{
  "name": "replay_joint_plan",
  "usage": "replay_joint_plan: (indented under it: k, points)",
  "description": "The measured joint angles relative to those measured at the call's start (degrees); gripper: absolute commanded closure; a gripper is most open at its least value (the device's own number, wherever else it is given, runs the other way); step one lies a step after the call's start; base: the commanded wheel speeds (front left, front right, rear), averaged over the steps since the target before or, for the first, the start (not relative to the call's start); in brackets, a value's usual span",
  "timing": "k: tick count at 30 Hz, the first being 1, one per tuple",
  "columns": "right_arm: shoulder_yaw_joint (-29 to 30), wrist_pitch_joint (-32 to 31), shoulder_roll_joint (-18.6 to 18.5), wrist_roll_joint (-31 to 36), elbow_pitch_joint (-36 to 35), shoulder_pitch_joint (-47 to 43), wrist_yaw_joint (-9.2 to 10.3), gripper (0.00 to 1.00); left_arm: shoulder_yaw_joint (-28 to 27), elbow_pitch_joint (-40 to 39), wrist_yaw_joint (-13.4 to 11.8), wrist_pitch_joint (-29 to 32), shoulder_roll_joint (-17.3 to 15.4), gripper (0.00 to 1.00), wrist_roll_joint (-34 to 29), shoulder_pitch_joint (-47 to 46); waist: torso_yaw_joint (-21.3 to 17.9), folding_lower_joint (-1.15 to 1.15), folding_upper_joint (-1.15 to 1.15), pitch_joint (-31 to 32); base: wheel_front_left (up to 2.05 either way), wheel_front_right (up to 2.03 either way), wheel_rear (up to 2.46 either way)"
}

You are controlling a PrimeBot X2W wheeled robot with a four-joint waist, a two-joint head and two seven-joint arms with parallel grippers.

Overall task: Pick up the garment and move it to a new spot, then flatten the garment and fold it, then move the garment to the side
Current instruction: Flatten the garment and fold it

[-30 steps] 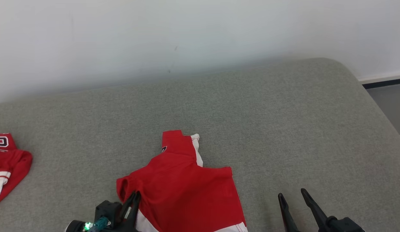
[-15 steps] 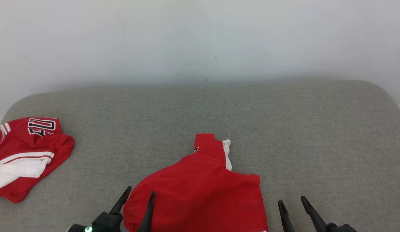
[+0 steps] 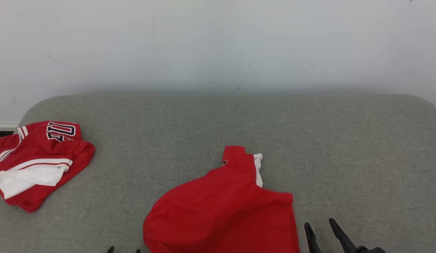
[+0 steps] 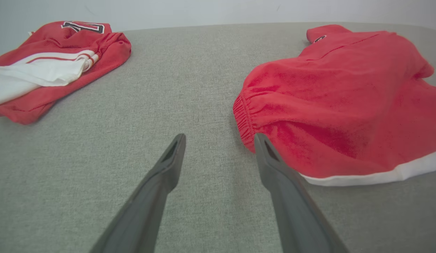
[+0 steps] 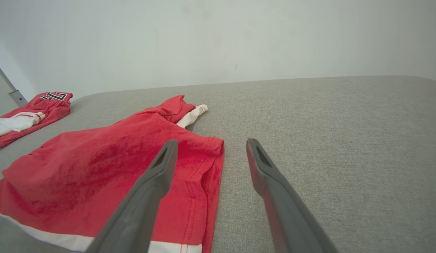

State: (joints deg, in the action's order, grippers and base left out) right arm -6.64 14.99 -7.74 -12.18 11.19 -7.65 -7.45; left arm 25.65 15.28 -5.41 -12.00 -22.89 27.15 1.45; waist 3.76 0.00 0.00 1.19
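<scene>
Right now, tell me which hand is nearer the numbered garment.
Left. The left hand is right of the numbered garment; the right hand is right of the middle garment.

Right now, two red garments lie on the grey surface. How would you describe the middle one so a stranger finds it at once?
Start from the wide grey padded surface against the white wall. At its front middle, beside the right gripper, lies the red garment. Unlike the crumpled garment at far left, it shows no large lettering, and a narrow tab points toward the wall.
</scene>
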Motion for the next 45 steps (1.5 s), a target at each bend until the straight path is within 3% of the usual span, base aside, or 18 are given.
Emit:
replay_joint_plan:
  k: [9, 19, 29, 30, 31, 45]
  points:
    - [-0.82, 0.0, -1.04, -0.32, 1.21, 0.51, 0.0, 0.0, 2.31, 11.6, 3.58, -0.56, 2.32, 0.0, 0.36, -2.98, -1.68, 0.0, 0.01, -0.31, 0.0, 0.0, 0.0]
    - [-0.18, 0.0, -1.75, -0.34, 1.22, 0.62, 0.0, 0.0, 4.28, 19.74, 6.97, -2.55, 7.66, 0.0, -0.48, -9.36, -4.42, 0.0, 0.0, -0.62, 0.0, 0.0, 0.0]
    - [0.08, 0.0, -1.6, -0.33, 1.16, 0.59, 0.0, 0.0, 3.14, 24.54, 8.21, -2.98, 10.74, 0.0, -0.65, -11.19, -4.76, 0.0, 0.0, -0.43, 0.0, 0.0, 0.0]
    - [0.07, 0.0, -1.55, -0.32, 1.15, 0.58, 0.0, 0.0, 3.03, 24.63, 8.47, -2.98, 10.94, 0.55, -0.63, -11.19, -4.67, 0.0, 0.0, -0.39, 0.0, 0.0, 0.0]
    - [0.08, 0.0, -1.53, -0.32, 1.16, 0.58, 0.0, 0.0, 3.03, 24.51, 8.76, -2.98, 11.06, 1.0, -0.73, -11.2, -4.58, 0.0, 0.0, -0.36, 0.0, 0.0, 0.0]
    - [0.19, 0.0, -1.44, -0.59, 2.15, -0.64, 0.0, 0.0, 0.77, 15.88, 9.79, -3.03, 7.14, 1.0, -4.38, -4.99, -1.78, 0.0, 0.0, 0.42, 0.0, 0.0, 0.0]
